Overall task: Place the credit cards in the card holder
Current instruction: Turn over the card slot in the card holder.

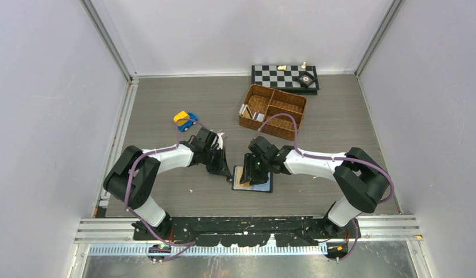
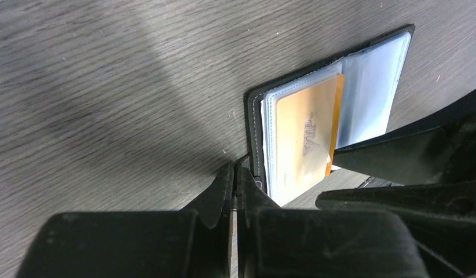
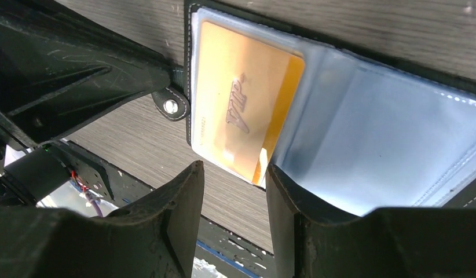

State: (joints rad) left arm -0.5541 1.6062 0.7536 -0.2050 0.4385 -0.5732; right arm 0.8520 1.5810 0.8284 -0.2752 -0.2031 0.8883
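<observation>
Right gripper [image 3: 233,171] hangs just over the card holder [image 3: 369,133] with its jaws apart. Nothing is pinched; the lower corner of the orange VIP card [image 3: 235,110] shows in the gap below them.

Left gripper [image 2: 234,174] is closed, tips down at the holder's outer edge right by the snap tab [image 3: 171,106]. Looks like a pin to keep the wallet flat and open; can't tell if it presses the tab itself or the table [image 1: 166,104] beside it.

Orange card lies in the front clear sleeve of the left page, most of it under plastic, with a brighter strip along the fold-side edge apparently uncovered. Holder lies open on the table between the two arms.

Step, as judged: insertion of this card, at the release end. Next move calls for either a nudge on the exposed edge to seat it fully, or a straight lift clear without dragging the sleeve, left pin kept down.

More pale cards [image 1: 250,113] sit in the wicker basket [image 1: 242,123], left compartment, too small to count. Task is judged far from done.
</observation>
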